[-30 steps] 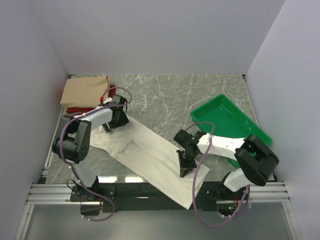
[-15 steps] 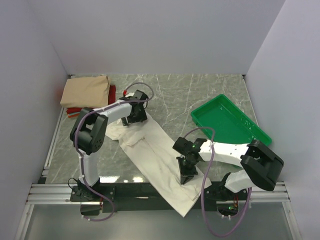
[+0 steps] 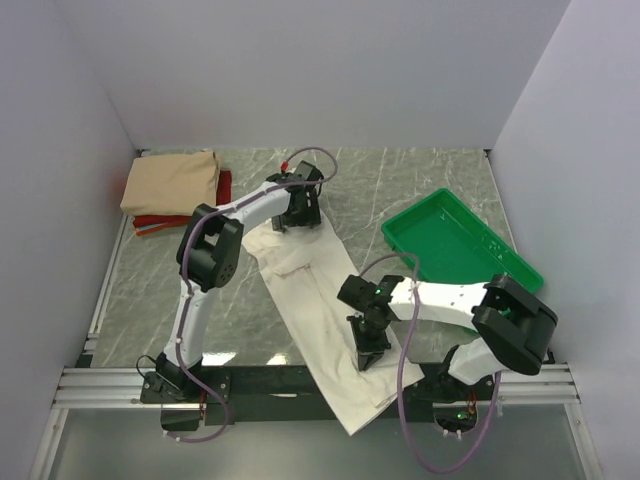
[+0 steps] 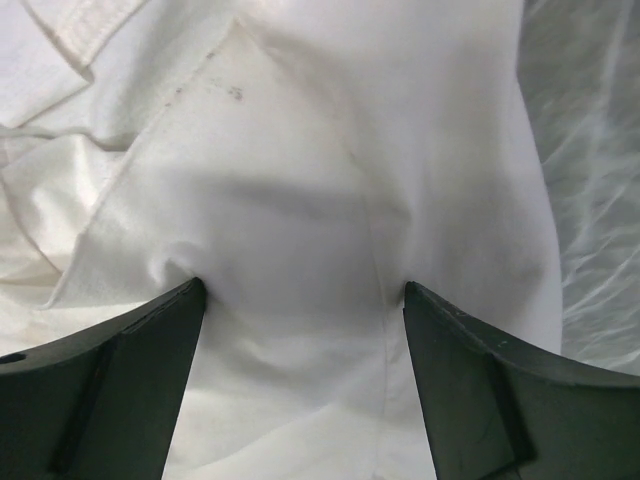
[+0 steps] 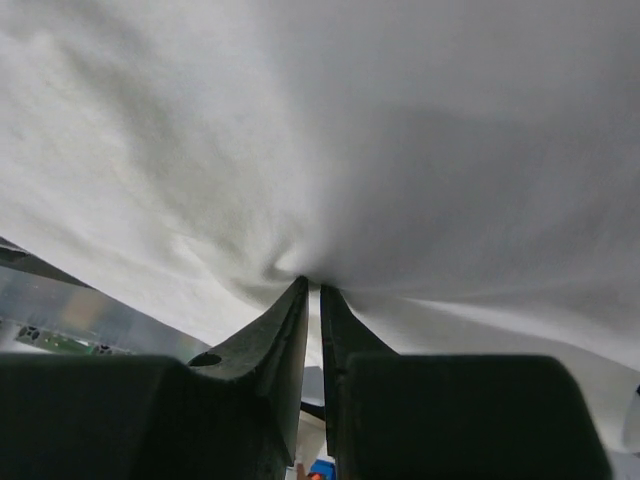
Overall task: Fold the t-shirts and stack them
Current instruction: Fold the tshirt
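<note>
Nearest: the cream t-shirt (image 3: pixel 310 300) lies in a long diagonal strip left of the green tray (image 3: pixel 495 237). Its near end hangs over the desk (image 3: pixel 400 180) edge, nearer than the tray. It looks narrowed lengthwise, not yet a compact fold.

Right pincer (image 3: pixel 366 340) is just left of the tray's near corner, on the shirt's lower part. In the wrist view the right pincer (image 5: pixel 312 285) has its jaws almost together, nipping a small pucker of cream cloth.

Further out, the left pincer (image 3: pixel 297 215) is at the shirt's far end, left of the tray's far corner and apart from it. In the wrist view the left pincer (image 4: pixel 305 290) has its jaws spread wide. Both tips press into the cloth, which puckers at each one. Looks like pressing or dragging, not a pinch.

Farthest: the tan t-shirt (image 3: pixel 172 180) sits folded on top of the red t-shirt (image 3: pixel 150 222), well left of the tray by the far-left desk corner. Only red edges show under the tan.

Progress, judged: two shirts folded and stacked, and the cream one is mid-fold. Left to do: fold it short and put it on the pile. Roughly two thirds done.
</note>
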